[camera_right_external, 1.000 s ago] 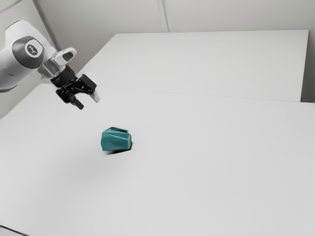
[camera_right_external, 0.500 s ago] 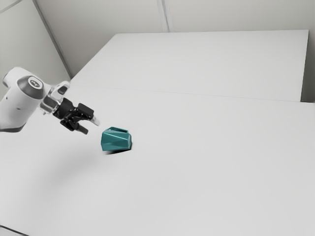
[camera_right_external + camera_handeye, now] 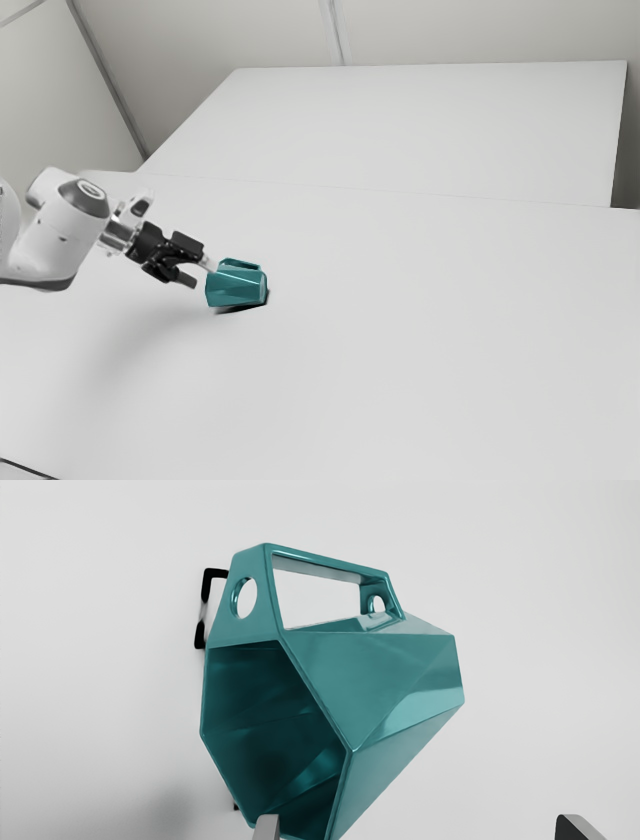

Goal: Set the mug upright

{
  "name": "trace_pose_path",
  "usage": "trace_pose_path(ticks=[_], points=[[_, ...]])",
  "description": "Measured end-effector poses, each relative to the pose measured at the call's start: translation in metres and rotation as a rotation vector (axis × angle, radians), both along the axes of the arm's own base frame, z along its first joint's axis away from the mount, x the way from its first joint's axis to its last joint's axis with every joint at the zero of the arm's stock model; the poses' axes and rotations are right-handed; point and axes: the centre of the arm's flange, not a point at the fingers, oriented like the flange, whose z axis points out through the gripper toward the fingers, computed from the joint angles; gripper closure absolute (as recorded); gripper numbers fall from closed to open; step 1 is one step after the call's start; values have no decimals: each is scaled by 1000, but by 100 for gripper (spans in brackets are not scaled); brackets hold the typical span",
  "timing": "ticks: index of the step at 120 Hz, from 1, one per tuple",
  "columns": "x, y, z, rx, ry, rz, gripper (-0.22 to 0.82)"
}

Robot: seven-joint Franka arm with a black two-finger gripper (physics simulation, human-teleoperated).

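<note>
In the exterior view my gripper (image 3: 203,273) is beside the teal mug (image 3: 236,285), at the mug's end facing the exterior view's left. The faceted mug (image 3: 380,680) lies on its side on the table, its handle (image 3: 325,560) and hollow mouth in plain sight of the wrist camera. My gripper (image 3: 417,827) stands open, its fingertips wide apart. One fingertip (image 3: 267,827) overlaps the lower edge of the mug's mouth; whether it touches cannot be told. The other stands off past the mug's outer wall.
The white table (image 3: 420,350) stretches around the mug. Behind it stands another broad white surface (image 3: 430,130), with pale walls beyond. A dark thin line crosses the exterior view's lower left corner.
Over the last second my hand has come down and toward the exterior view's right, up to the mug. The mug lies where it was.
</note>
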Motion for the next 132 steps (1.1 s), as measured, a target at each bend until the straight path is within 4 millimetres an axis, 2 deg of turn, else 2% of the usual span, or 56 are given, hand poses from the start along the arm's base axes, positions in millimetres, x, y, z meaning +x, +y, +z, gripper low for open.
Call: trace_pose_path(ticks=[19,46,121,132], points=[[-1,8,-12,-21,-22,13,0],[0,14,-18,-80,-88,32,0],[10,-5,-46,-166,-187,-63,0],[11,-8,-46,-166,-199,-77,4]])
